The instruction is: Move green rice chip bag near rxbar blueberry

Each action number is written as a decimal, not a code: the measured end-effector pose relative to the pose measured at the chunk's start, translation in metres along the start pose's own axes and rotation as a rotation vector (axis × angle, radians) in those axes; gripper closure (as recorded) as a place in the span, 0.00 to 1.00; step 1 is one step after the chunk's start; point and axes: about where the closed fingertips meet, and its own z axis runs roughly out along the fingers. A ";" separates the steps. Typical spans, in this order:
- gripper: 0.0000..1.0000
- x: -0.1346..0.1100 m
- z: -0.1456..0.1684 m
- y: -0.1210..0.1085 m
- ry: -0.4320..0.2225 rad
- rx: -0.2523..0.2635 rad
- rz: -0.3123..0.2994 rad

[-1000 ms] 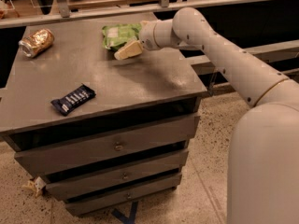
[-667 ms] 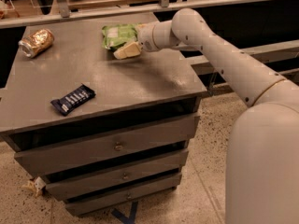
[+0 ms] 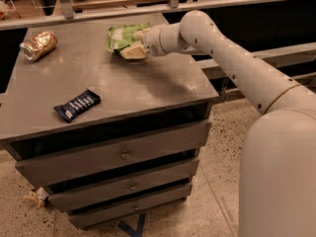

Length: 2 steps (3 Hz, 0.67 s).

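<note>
The white arm (image 3: 237, 68) reaches in from the right over the grey worktop (image 3: 148, 90), which tops 3 drawers (image 3: 123, 154). The green bag (image 3: 121, 35) lies near the back edge, right of centre. The gripper (image 3: 136, 43) sits at the bag's right end, 1 finger over the top of it and 1 in front, apparently pinching it, though the contact is hard to make out. The bar (image 3: 77, 105) lies flat near the front-left corner, well apart from the bag. The can (image 3: 38, 45) lies at the back-left corner.
</note>
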 end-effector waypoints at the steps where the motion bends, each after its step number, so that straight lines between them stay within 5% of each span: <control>1: 0.88 -0.003 0.000 0.001 -0.016 -0.002 0.005; 2: 1.00 -0.005 -0.006 0.002 -0.033 -0.003 0.006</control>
